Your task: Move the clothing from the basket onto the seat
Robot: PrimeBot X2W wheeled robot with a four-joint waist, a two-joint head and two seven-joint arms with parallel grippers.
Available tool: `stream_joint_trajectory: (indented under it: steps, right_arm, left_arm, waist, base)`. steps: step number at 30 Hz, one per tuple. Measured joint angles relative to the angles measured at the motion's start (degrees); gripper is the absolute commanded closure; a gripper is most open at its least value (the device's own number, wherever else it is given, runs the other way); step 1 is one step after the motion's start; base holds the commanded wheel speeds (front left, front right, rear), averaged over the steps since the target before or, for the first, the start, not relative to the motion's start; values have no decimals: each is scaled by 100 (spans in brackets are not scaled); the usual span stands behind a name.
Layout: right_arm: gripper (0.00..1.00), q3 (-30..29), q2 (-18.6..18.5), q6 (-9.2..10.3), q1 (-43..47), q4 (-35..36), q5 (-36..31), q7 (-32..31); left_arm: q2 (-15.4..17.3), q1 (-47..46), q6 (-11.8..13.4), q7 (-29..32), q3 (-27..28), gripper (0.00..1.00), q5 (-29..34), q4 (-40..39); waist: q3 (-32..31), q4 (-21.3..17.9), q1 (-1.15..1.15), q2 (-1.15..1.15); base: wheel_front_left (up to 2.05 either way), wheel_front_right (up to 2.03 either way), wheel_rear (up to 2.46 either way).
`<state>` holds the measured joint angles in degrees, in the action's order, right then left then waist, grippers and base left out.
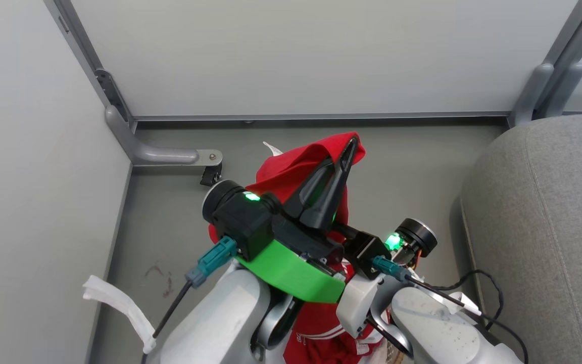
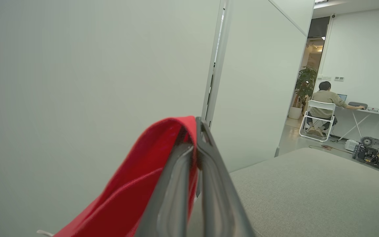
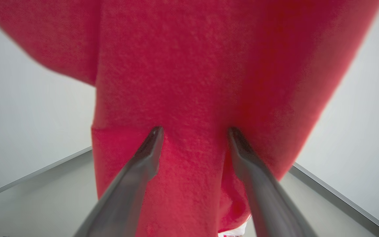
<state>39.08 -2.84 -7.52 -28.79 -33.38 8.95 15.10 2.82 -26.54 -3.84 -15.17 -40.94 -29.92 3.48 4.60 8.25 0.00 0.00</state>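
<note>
The left gripper (image 1: 349, 149) has its two dark fingers (image 2: 173, 184) pressed together on a fold of the clothing (image 1: 291, 172), which drapes over the tips and hangs down behind them, off the floor. The right gripper (image 3: 194, 131) stands with its fingers (image 3: 143, 158) spread apart and nothing between them. Its tips are at the hanging red cloth, whether touching it I cannot tell. Below both forearms in the head view, more red fabric with white-striped trim (image 1: 321, 334) shows. To the right of the left fingers lies bare grey floor (image 1: 412, 167), then the rounded edge of the seat (image 1: 548, 227), well apart from the cloth, its broad top uncluttered. Beyond the tips and to their left stand pale wall panels (image 1: 291, 50) with a grey metal frame (image 1: 164, 154) at the corner.
</note>
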Motion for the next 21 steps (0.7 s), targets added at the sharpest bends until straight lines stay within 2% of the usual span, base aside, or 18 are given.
stream_joint_trajectory:
  steps: [10, 18, 19, 20, 21]
  right_arm:
    - [0, 100, 1, 0, -41, -226, 43, 0]
    - [0, -38, 2, 0, -126, -393, 63, 0]
    - [36, -66, 2, 0, -127, -396, 69, 0]
    - [60, -109, 2, 0, -127, -400, 82, 0]
    - [76, -149, 2, 0, -129, -398, 103, 0]
  left_arm:
    - [2, -58, 32, 0, -348, 100, -90, -67]
    - [2, -114, 35, 0, -490, 100, -132, -116]
    - [2, -115, 35, 0, -505, 100, -137, -121]
    - [2, -116, 36, 0, -523, 100, -148, -123]
    - [2, -117, 40, 0, -535, 100, -152, -123]
  waist:
    - [-8, 182, 0, 0]
    - [-14, 319, 0, 0]
    - [-14, 332, 0, 0]
    - [-14, 346, 0, 0]
    - [-14, 358, 0, 0]
  base:
    - [0, 0, 0]
    - [0, 0, 0]
    - [0, 0, 0]
    - [0, 0, 0]
    - [0, 0, 0]
